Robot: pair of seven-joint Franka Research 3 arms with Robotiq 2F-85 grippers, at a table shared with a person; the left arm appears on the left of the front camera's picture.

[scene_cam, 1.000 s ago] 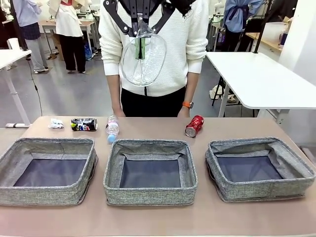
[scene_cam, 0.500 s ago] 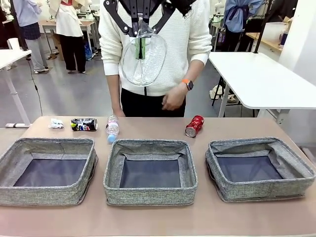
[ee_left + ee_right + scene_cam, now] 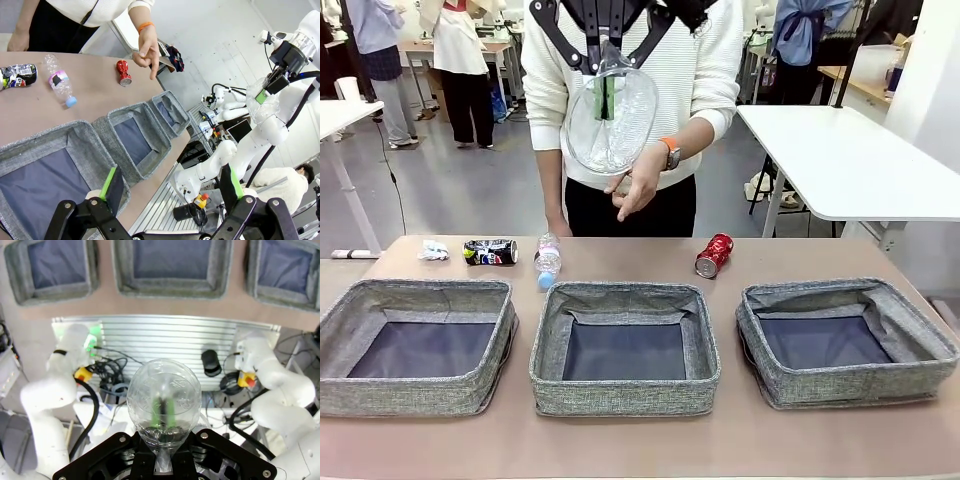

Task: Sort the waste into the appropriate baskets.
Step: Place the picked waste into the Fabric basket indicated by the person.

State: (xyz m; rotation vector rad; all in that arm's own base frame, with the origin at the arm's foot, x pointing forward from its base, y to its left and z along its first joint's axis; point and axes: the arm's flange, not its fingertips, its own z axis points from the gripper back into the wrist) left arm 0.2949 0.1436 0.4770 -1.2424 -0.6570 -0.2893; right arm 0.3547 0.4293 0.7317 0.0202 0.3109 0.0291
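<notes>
Right tool (image 3: 607,95) is gripping the clear crumpled plastic cup (image 3: 615,125) high above the desk (image 3: 770,440), apparently presenting it to the person's hand (image 3: 638,185); left tool (image 3: 169,180) is hovering open over the left basket (image 3: 45,145).

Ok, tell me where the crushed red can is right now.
In the front view the crushed red can lies on the table right of centre, just beyond the gap between the middle basket and the right basket.
</notes>
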